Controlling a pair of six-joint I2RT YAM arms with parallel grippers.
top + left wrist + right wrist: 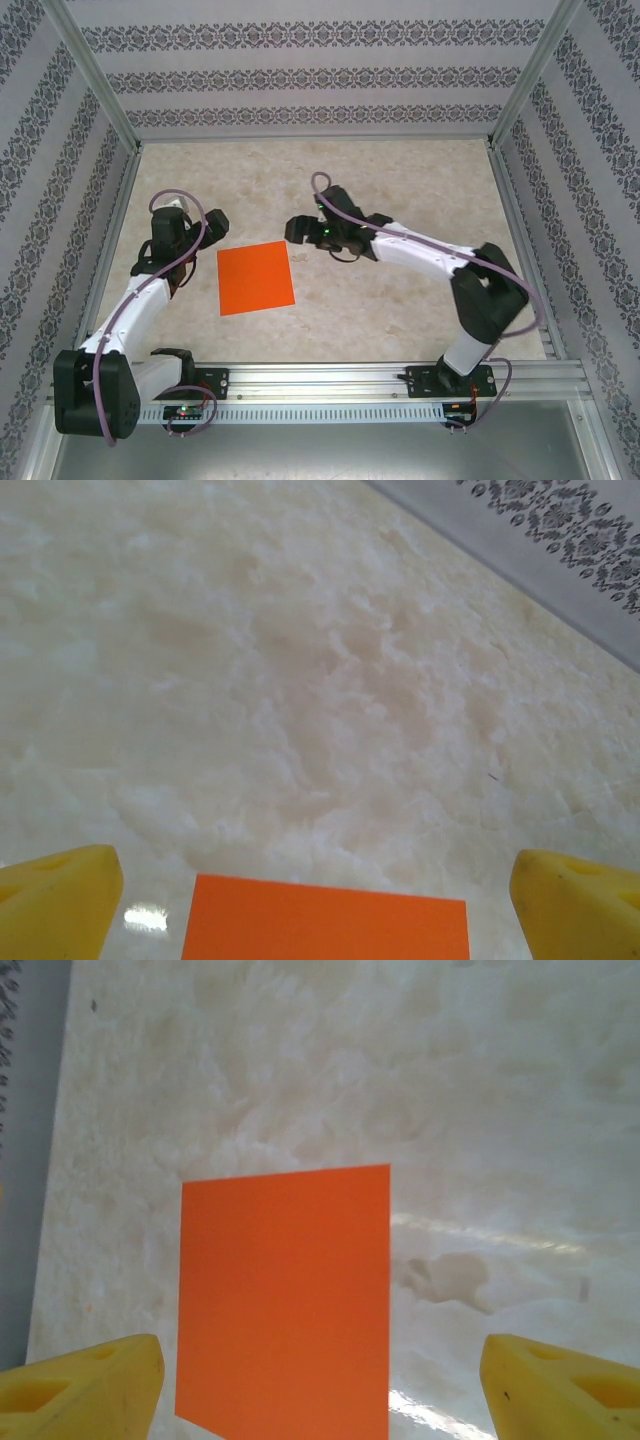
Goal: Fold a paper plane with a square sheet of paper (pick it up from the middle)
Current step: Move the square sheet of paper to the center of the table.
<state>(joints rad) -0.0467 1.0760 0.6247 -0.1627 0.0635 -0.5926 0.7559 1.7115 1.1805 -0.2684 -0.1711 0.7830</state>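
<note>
The square sheet of paper [256,277] is bright orange and lies flat on the marble-patterned table, with no crease showing. No paper plane is in view. My left gripper [212,223] hovers just beyond the sheet's far left corner. In the left wrist view the left gripper [320,910] is open, its yellow fingertips [55,900] wide apart, with the sheet [325,925] at the bottom edge. My right gripper [296,229] hangs past the sheet's far right corner. The right gripper [320,1390] is open, and the sheet [285,1300] lies between and ahead of its yellow fingertips [560,1390].
Patterned walls and aluminium posts [100,95] close in the table on three sides. An aluminium rail [350,378] carrying both arm bases runs along the near edge. Bare tabletop [400,180] stretches behind and to the right of the sheet.
</note>
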